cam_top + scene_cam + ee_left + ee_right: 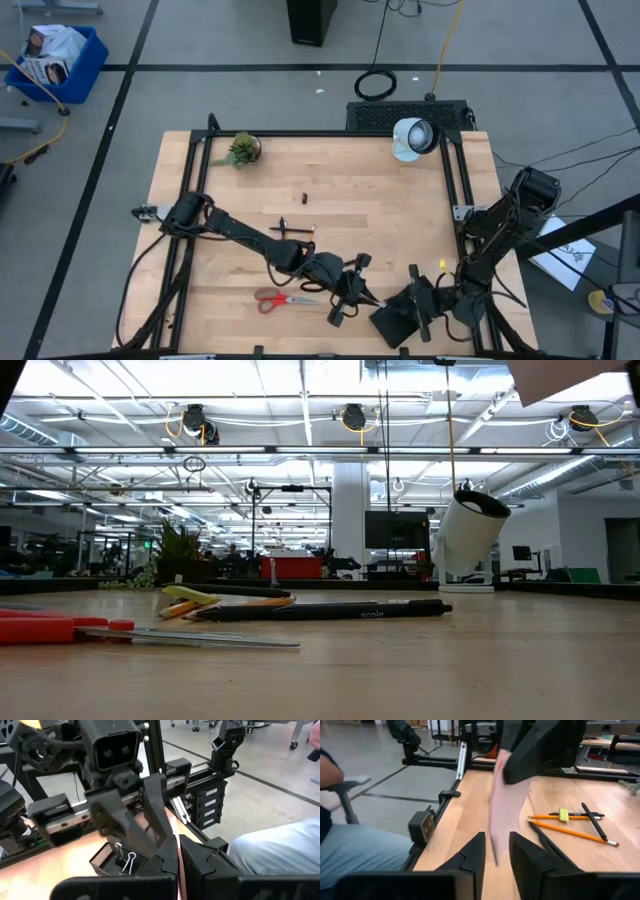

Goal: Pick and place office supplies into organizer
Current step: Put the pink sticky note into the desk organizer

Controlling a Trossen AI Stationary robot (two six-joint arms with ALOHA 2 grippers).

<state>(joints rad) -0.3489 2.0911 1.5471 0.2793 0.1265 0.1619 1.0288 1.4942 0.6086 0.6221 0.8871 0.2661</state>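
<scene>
Presently found left gripper (358, 293) reaching across the table (400, 210) to its front-middle, toward the bottom of the high view. Noted its fingers (200, 862) pressed shut on the pink sticky-note pad (505, 805), held on edge and clear of the wood. Saw the pad hanging from that gripper in the right wrist view, and as a thin pink sliver in the left wrist view. Logged right gripper (415, 300) just beside it, over the black mesh organizer (392, 322), which sits tilted near the front right corner. Could not tell whether that gripper grips the organizer or only hovers at its wall. Counted two metal clips (125, 860) lying in one organizer compartment (102, 855). Recorded red-handled scissors (280, 298) flat on the wood, left of the left gripper and apart from it. Recorded orange pencils (570, 831) and black pens (592, 822) crossed in a loose heap mid-table, well apart from the organizer. Marked one tiny black bit (305, 198) farther back. Placed potted plant (241, 149) at back left and white lamp (412, 136) at back right. Glimpsed a seated person's light-blue trouser leg (280, 845) beyond the table edge.
</scene>
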